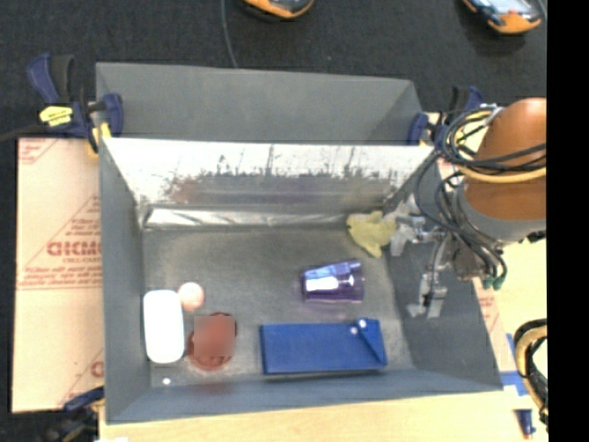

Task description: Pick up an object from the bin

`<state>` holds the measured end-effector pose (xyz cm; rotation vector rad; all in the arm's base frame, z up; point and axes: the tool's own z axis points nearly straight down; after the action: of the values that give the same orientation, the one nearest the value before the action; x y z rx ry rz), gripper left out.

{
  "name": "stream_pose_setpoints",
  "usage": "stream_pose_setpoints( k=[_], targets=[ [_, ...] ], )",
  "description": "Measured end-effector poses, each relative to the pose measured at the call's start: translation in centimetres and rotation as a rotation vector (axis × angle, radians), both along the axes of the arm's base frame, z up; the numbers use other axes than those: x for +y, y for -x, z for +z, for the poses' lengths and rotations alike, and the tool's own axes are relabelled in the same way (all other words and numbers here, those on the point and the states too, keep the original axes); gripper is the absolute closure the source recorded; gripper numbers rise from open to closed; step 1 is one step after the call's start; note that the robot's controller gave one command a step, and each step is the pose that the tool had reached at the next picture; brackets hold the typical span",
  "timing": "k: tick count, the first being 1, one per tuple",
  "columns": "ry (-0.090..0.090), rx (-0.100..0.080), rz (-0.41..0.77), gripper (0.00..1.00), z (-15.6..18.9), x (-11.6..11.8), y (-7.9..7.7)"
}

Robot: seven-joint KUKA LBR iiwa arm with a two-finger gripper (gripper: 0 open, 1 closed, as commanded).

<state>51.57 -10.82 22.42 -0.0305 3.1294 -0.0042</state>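
The arm [502, 168] ran off the right side, so I saw just part of it. The words on the purple bottle [333, 284] were too small for me to read, and the dark red thing [213, 339] beside the white bar [163, 325] was too blurry to name.

in the bin [120, 247], a small bottle [333, 283] lies midway, a flat pad [317, 350] just before it. an oblong bar [163, 325], a ball [190, 295] and a round lump [213, 341] cluster front left; a crumpled rag [370, 233] lies back right.

the arm [497, 208] has an orange domed cover [515, 145], looped black cables [457, 134], a grey metal end effector [427, 297].
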Motion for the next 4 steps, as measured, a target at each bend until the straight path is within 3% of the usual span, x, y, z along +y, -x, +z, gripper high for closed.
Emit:
stream_pose_setpoints(
  k=[1, 2, 3, 4],
  targets=[
    [0.007, -0.004, 0.218, 0.0, -4.0, 3.7, -3.7],
    [0.002, 0.001, 0.166, 0.0, -5.7, 5.1, -4.5],
    [-0.001, -0.004, -0.047, 0.0, -8.6, 6.8, -6.4],
    [-0.002, -0.005, -0.14, 0.0, -11.3, 5.5, -6.2]
  ],
)
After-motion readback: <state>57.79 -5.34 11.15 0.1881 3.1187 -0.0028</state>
